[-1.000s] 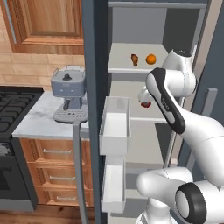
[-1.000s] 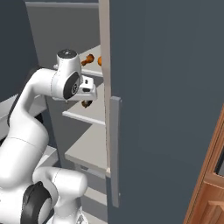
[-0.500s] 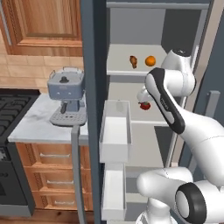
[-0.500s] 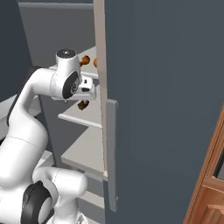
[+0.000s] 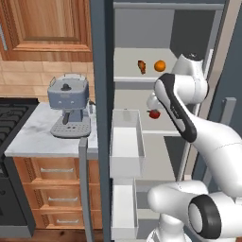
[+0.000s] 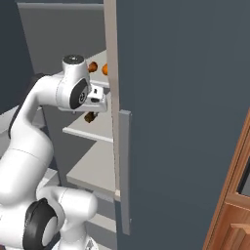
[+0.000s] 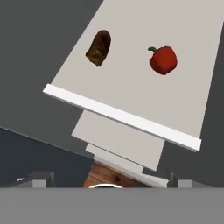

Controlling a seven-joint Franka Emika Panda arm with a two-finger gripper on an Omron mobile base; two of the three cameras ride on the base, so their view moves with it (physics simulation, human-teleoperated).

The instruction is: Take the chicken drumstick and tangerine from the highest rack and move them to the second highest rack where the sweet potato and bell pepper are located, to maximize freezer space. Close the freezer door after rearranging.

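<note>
The chicken drumstick (image 5: 141,66) and the tangerine (image 5: 160,65) lie side by side on the highest rack (image 5: 127,80) of the open freezer, the drumstick to the left, the tangerine just right of it, both toward the front of the shelf and apart from each other. From the right base view the drumstick (image 6: 92,66) and the tangerine (image 6: 105,70) peek out beside the arm's upper joint, partly hidden by the door edge.

One shelf down, on the second highest rack (image 7: 131,118), the red bell pepper (image 7: 163,60) and the brown sweet potato (image 7: 99,48) rest well apart on the pale surface, both set back from the white front lip. In the left base view the bell pepper (image 5: 153,114) shows just past the arm's wrist; in the right base view the sweet potato (image 6: 89,117) sits below the hand.

The gripper (image 7: 107,180) hangs in front of the second rack's edge, looking down over it, its two finger tips spread as wide as they go and holding nothing.

The freezer door (image 5: 99,94) stands open to the left, with white door bins (image 5: 125,144) on its inner side. Further left, a grey espresso machine (image 5: 69,105) sits on the marble counter (image 5: 33,134), beside a black stove (image 5: 9,111) and under wooden cabinets (image 5: 45,28).
</note>
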